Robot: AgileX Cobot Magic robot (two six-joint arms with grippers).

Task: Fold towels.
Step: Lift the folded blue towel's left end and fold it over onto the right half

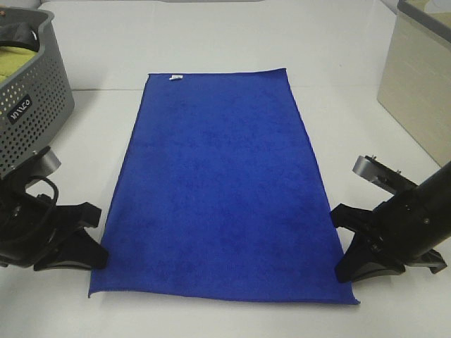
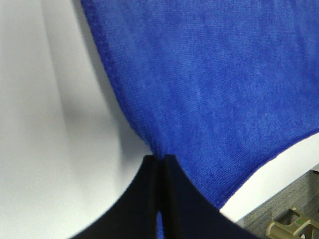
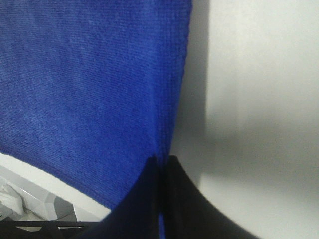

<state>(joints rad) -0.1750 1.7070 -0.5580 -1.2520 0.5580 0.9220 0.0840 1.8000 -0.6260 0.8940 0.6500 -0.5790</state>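
1. Step in hand: the first fold appears to be starting. The towel (image 1: 222, 190) lies spread flat on the table (image 1: 211, 42), and both arms have taken hold at its near end, so this looks like the grasp before the fold itself.
2. Left gripper (image 2: 159, 158): the fingers are pressed together, with only a thin sliver of blue showing between them. They pinch the towel's left long edge close to the near corner.
3. Right gripper (image 3: 162, 159): its fingers are closed the same way, nipping the right long edge close to the other near corner.
4. Towel position: it runs lengthwise away from the robot, with the white tag (image 1: 175, 77) on the far short edge. The near short edge lies close to the table's front edge. A grey basket (image 1: 35, 105) stands well apart at the far left.
5. Next move, as a judgement: both arms should lift together, keeping the near edge taut and level. They would then carry it over towards the tagged edge and lay it down so the corners meet.
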